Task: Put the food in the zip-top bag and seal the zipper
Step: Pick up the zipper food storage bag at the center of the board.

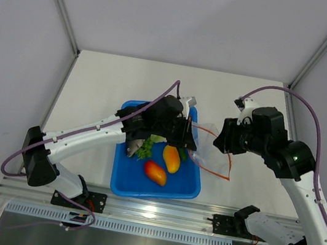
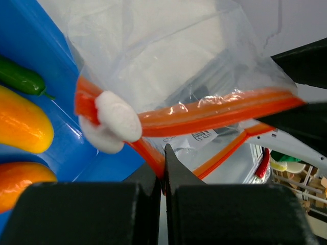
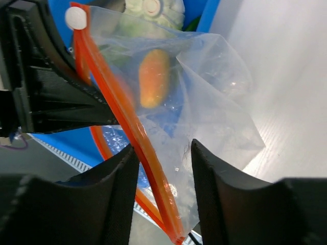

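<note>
The zip-top bag (image 1: 213, 154) hangs see-through off the blue tray's right side, its mouth held up between both arms. My left gripper (image 1: 189, 141) (image 2: 164, 155) is shut on the orange zipper (image 2: 214, 109) strip just below its white slider (image 2: 115, 121). My right gripper (image 1: 216, 142) (image 3: 161, 168) is open, and the zipper (image 3: 130, 127) and bag film (image 3: 214, 107) pass between its fingers, close to the left one. In the tray lie an orange-yellow fruit (image 1: 171, 158), a red-orange fruit (image 1: 154, 172), a leafy bunch (image 1: 145, 149) and a grey fish (image 1: 131, 148). A green pepper (image 2: 20, 78) and a cauliflower (image 3: 153, 10) also show.
The blue tray (image 1: 187, 191) sits at the table's near middle, just behind the metal rail (image 1: 150, 207). My left arm reaches across the tray's back half. White walls close in the table on the left, back and right.
</note>
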